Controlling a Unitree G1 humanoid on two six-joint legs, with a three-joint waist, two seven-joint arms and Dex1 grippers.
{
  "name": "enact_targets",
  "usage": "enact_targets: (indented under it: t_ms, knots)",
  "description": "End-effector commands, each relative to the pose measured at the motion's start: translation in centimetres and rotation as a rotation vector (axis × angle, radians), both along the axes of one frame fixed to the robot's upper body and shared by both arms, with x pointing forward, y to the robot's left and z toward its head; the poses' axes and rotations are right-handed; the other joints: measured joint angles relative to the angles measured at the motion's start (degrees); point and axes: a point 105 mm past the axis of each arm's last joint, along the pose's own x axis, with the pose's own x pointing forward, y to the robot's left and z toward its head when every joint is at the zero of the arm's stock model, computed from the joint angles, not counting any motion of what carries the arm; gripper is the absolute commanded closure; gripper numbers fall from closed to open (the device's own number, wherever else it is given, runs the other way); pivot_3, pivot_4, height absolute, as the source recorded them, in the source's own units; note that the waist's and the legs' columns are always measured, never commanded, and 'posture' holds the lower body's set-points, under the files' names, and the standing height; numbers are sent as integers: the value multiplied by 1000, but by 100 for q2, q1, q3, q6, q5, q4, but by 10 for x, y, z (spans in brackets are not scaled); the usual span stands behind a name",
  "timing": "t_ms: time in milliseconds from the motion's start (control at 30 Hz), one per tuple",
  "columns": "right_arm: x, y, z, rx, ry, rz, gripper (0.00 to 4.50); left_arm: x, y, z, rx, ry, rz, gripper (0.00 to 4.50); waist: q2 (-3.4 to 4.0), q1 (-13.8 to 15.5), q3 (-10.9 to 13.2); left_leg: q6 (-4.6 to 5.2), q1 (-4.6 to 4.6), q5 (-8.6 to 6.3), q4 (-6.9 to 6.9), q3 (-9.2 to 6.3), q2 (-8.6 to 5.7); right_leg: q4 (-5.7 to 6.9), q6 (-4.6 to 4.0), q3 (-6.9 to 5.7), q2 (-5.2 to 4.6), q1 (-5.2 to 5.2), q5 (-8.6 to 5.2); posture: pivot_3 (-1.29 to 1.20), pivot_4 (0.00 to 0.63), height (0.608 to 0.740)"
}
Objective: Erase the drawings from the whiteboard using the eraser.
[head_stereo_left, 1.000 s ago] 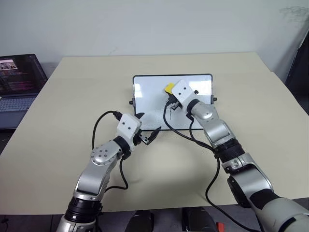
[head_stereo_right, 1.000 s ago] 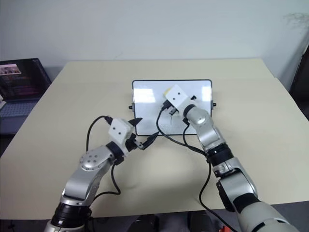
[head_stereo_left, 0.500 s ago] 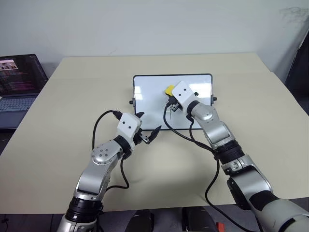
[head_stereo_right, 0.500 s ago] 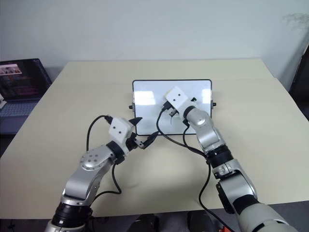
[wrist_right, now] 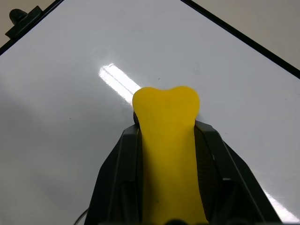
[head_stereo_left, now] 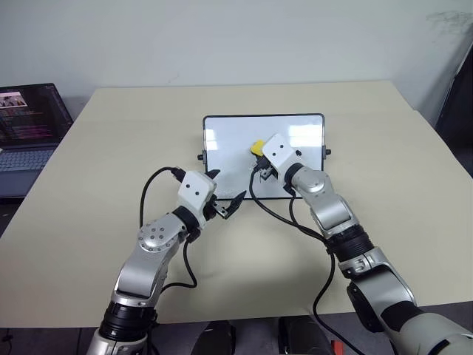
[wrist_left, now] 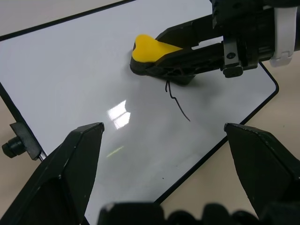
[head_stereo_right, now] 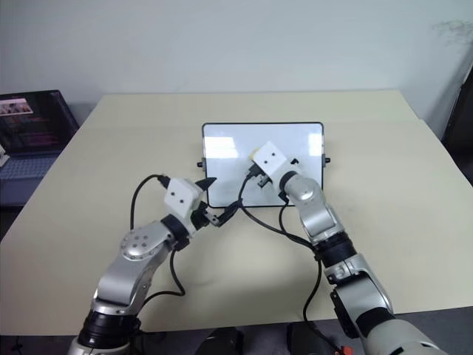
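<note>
The whiteboard (head_stereo_left: 229, 151) lies flat on the beige table (head_stereo_left: 384, 177), near the table's middle, its black frame and a small side knob (wrist_left: 13, 146) visible.

The right gripper (wrist_left: 187, 44) is clamped tight on the yellow eraser (wrist_left: 150, 49); both black fingers (wrist_right: 117, 173) press against the block's sides. The eraser's dark underside sits on the board surface, around the board's middle and slightly toward its left half as seen from the head cameras.

One thin dark drawing, a hooked stroke (wrist_left: 177, 101), shows on the white surface in the left wrist view. Its upper end starts just beside the eraser's dark edge and the line trails away toward the board's near frame. Other drawings cannot be made out.

The left gripper (head_stereo_left: 225, 207) hovers near the board's near-left corner, above the table and just short of the frame. Its two fingers (wrist_left: 70, 164) stand wide apart and hold nothing. Contact with the board cannot be confirmed.

A laptop (head_stereo_left: 26, 137) with a lit screen sits at the far left, well apart from the board. Black cables (head_stereo_left: 159, 181) loop from both wrists over the table.
</note>
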Motion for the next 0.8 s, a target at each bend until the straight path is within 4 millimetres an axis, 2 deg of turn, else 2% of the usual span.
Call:
enact_targets:
  t_ms: [33,267,433,533,667,800]
  knots:
    - [-1,0,2,13,1,0,3361,-2,-3,19,-10,-63,-13,0,0,0,0,0,0,0,0,0,0,0,0,0,0,0,0,0,150,740]
    - [-5,1,1,17,5,7,3361,-2,-4,22,-9,-65,-16,0,0,1,0,0,0,0,0,0,0,0,0,0,0,0,0,0,150,740]
    - [-6,-3,9,46,-10,-6,3361,-3,-4,20,-9,-59,-19,0,0,2,0,0,-1,0,0,-1,0,-1,0,0,0,0,0,0,150,740]
    - [-6,-5,21,86,-34,-14,3361,-3,-4,19,-9,-57,-20,0,0,5,0,0,-2,0,0,-1,0,-1,0,-1,0,0,0,0,150,740]
    - [-7,-9,50,140,-93,-22,3361,-3,-5,18,-7,-54,-24,0,0,3,1,0,-4,0,-1,-1,0,-4,0,-1,0,-1,0,0,150,740]
    - [-5,-16,66,166,-129,-45,3361,-3,-7,17,-8,-53,-32,0,0,6,1,0,-4,0,-2,-2,0,-4,0,-1,0,-3,0,0,150,740]
